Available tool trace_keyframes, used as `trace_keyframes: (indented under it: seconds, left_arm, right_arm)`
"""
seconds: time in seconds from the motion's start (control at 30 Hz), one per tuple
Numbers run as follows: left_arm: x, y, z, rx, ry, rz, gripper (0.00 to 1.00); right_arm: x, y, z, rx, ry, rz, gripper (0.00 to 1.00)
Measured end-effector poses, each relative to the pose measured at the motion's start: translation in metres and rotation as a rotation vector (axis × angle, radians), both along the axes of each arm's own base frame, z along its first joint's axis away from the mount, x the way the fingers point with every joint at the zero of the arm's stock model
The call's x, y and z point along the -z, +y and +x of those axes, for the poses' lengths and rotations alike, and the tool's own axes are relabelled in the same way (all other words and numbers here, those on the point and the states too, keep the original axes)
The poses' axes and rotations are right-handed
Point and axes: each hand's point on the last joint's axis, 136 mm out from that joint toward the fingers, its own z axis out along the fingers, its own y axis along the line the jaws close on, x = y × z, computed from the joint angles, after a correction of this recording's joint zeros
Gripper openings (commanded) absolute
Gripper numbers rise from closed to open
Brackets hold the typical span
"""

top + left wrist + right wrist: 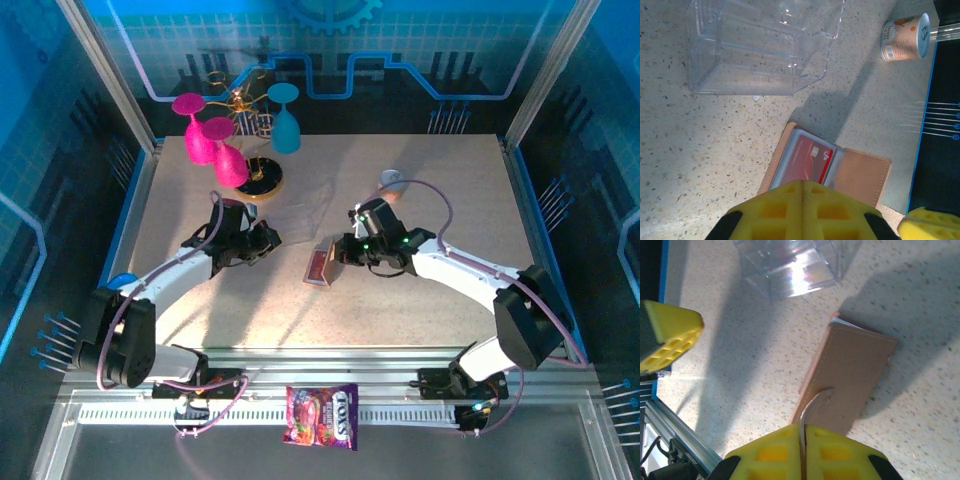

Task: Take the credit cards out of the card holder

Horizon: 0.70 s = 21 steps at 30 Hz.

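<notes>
- While both arms reach inward over the table (450, 200), the right gripper (803, 437) is pinched tight on the card holder (850, 370) at its notched edge.
- Left gripper (802, 197): pads pressed together, empty, near the holder.
- Red credit card (807, 159): inside the holder's clear pocket.

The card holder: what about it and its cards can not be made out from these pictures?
- Left wrist: the card holder shows one red credit card; any cards beneath are covered by it.
- Left wrist: the left gripper hides the holder's near edge.
- Right wrist: the brown outer flap hides the pockets.
- Top external: the card's print is too small.
</notes>
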Motion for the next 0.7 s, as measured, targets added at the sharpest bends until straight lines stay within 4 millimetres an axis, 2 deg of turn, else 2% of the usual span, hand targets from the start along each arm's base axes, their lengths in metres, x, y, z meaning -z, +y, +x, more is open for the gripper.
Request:
trace_keyframes:
  seconds: [0.33, 0.57, 0.7]
  left_arm:
    - [-0.001, -0.005, -0.005, 0.039, 0.002, -0.015, 0.02]
    - [0.008, -0.016, -0.007, 0.076, 0.026, -0.026, 0.02]
    - [0.019, -0.036, -0.009, 0.130, 0.057, -0.021, 0.02]
  right_arm:
    - [0.006, 0.037, -0.010, -0.116, 0.041, 0.026, 0.03]
    - [0.007, 0.037, -0.013, -0.155, 0.031, 0.019, 0.03]
    - [0.012, 0.024, -0.010, -0.127, 0.045, 0.008, 0.03]
